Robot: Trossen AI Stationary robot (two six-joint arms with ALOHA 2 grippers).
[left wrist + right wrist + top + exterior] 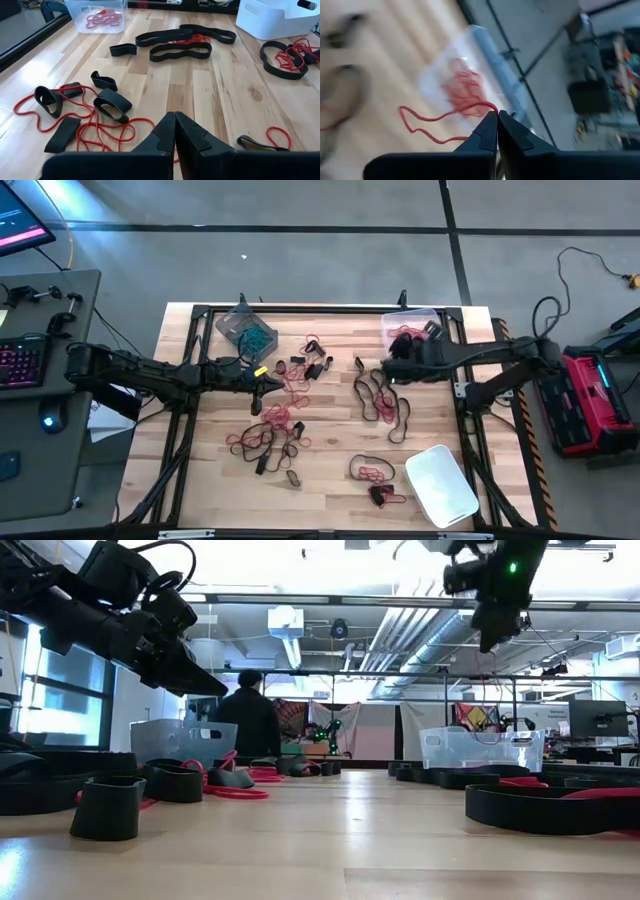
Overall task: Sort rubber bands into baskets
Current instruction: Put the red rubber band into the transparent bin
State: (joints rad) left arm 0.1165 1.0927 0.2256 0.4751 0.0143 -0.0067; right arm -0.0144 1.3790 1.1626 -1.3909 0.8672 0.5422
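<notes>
1. Near the table's middle, the left gripper (262,384) hovers pinched shut and empty over loose rubber bands (112,102).
2. Toward the far right corner, the right gripper (497,116) is clamped on a red band (432,125), which trails lengthwise toward the clear basket (470,75).
3. Judged step: delivery; next, centre over that basket and release.

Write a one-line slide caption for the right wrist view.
Right gripper shut on a red rubber band, above the clear basket of red bands.
</notes>
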